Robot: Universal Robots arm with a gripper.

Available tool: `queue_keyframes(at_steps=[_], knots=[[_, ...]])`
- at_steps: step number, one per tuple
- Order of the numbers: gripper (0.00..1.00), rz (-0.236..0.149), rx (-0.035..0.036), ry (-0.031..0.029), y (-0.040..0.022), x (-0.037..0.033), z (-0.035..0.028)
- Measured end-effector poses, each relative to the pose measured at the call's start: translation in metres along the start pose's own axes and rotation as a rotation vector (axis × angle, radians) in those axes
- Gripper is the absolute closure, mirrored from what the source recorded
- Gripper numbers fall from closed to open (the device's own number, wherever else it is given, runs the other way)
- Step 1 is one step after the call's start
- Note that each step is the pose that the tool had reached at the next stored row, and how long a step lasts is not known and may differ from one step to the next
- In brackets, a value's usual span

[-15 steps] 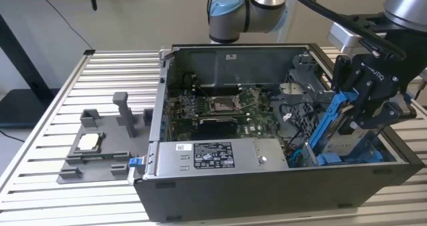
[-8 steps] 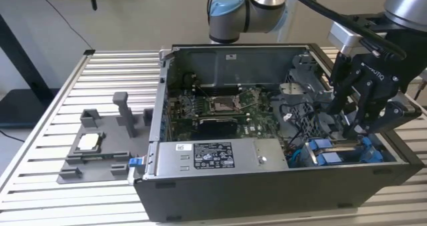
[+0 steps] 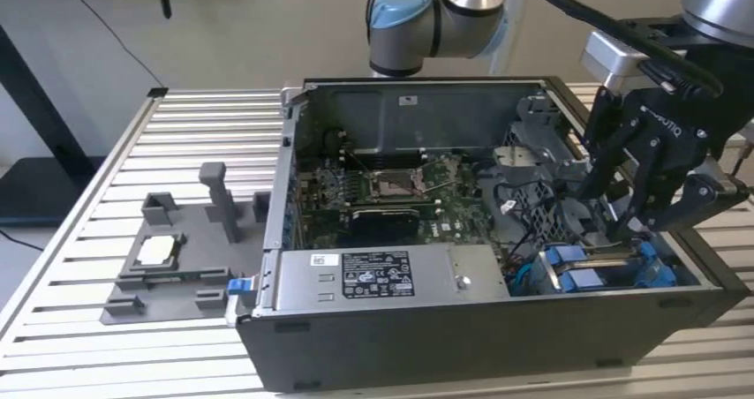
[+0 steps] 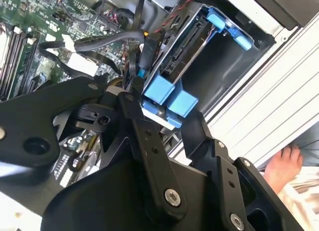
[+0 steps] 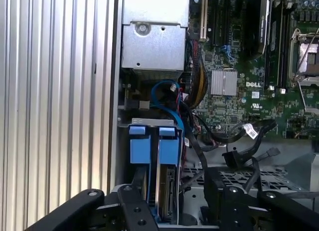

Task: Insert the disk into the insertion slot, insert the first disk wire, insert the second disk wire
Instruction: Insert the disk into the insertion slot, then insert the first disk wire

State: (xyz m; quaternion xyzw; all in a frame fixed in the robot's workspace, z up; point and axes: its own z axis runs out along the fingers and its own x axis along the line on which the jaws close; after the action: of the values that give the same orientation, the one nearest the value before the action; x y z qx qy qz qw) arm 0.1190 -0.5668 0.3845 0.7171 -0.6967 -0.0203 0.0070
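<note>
In the exterior view the claw (image 3: 630, 227) hangs half open inside the case, with the disk (image 3: 577, 280) just beneath it, apparently seated in the insertion slot (image 3: 613, 259). In the second wrist view its blue tabs (image 4: 164, 94) sit between the fingertips (image 4: 132, 104). A black wire (image 4: 144, 54) lies just beyond, and I cannot tell whether it is plugged in. In the first wrist view the disk (image 5: 166, 188) stands on edge below the claw, long axis level, tabbed end toward the power supply (image 5: 154, 42).

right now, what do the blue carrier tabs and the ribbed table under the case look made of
Blue carrier tabs: most likely moulded plastic, going by the uniform colour and the smooth surface with a soft sheen. Ribbed table: probably aluminium profile, as it is pale silver and matt, with long parallel grooves.
</note>
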Motion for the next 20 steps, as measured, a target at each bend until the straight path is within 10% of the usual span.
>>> queue_keyframes(at_steps=[3,8,14,20], knots=[[0.42,0.0,0.0197,0.0003,0.0003,-0.0003,-0.004],[0.42,-0.002,0.1046,0.0028,0.0016,-0.0036,-0.004],[0.42,-0.003,0.1709,0.0048,0.0045,-0.0155,-0.0037],[0.42,-0.004,0.1904,0.0114,0.0079,-0.0255,-0.0028]])
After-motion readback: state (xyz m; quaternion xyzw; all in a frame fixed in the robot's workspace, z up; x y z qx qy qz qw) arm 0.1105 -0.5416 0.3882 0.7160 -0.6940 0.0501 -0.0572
